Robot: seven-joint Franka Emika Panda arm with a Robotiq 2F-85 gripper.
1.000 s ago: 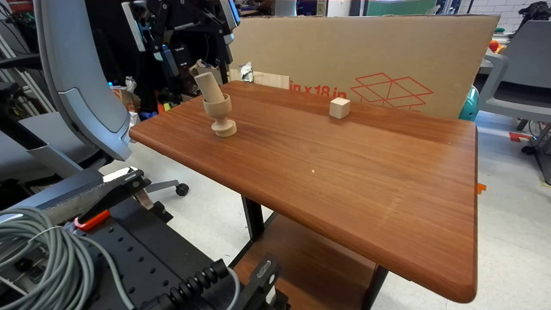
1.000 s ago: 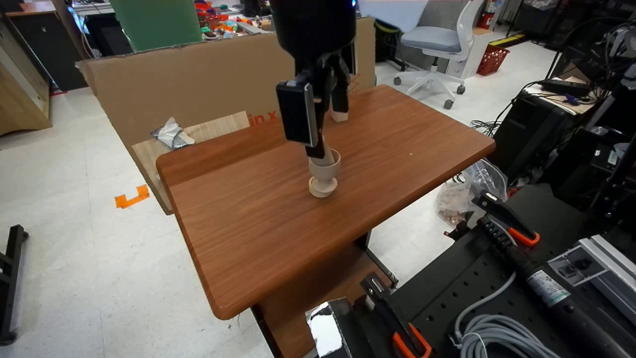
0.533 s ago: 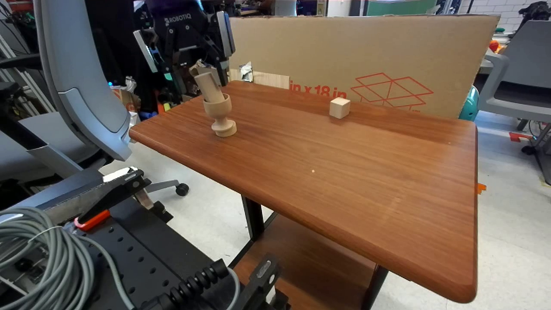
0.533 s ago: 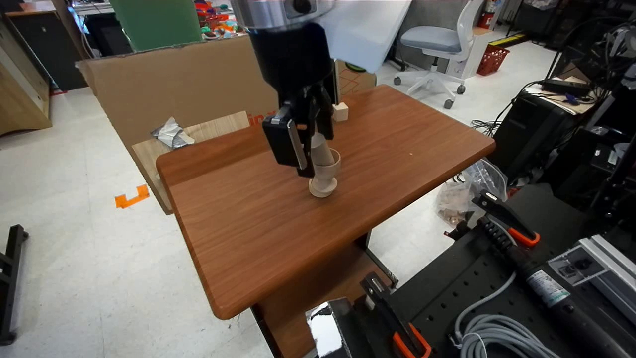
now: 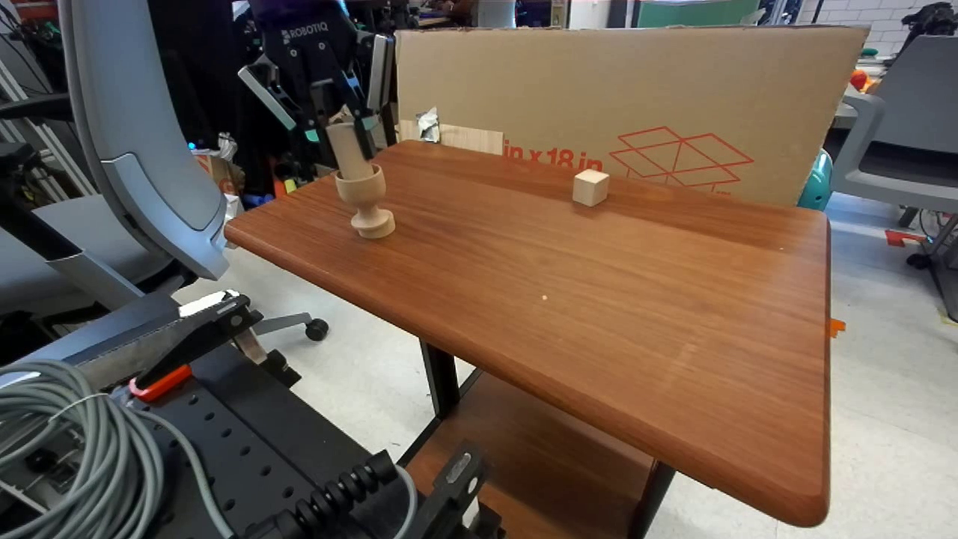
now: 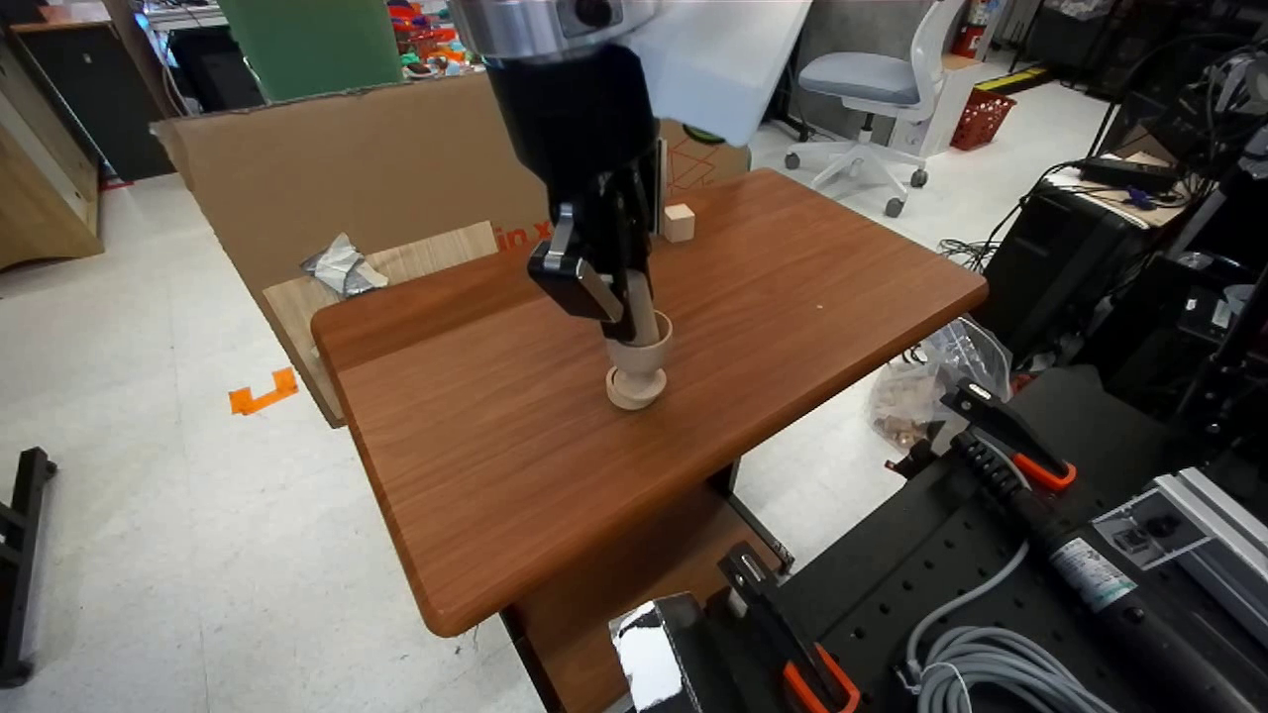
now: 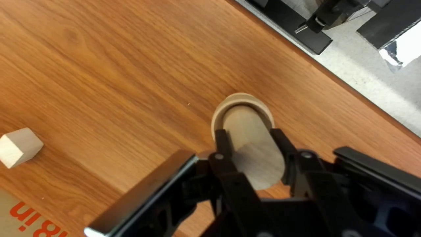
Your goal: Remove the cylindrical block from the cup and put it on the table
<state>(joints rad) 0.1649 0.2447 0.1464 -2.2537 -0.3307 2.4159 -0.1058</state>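
Observation:
The cylindrical block (image 7: 245, 126) is a plain pale wooden cylinder. Its lower end stands inside the squat wooden cup (image 5: 370, 203), and its upper part rises above the rim with a slight tilt in both exterior views. My gripper (image 7: 248, 131) has come down around that upper part and is shut on it, one dark finger against each side. Both fingertips reach close to the cup's rim in the wrist view. Upright on its round foot, the cup rests on the reddish-brown table (image 5: 599, 299). The block's bottom end is hidden within the cup.
A small pale wooden cube (image 5: 591, 188) sits near the table's back edge. Behind that edge stands a big cardboard sheet (image 5: 524, 82). Beyond the front edge is a black cart (image 6: 892, 574) with clamps and coiled cable. A grey chair (image 5: 150, 150) stands beside the table.
My gripper has lowered over the block, and its fingers have shut on it. Cup and block have shifted slightly together across the table, and the block leans a little less.

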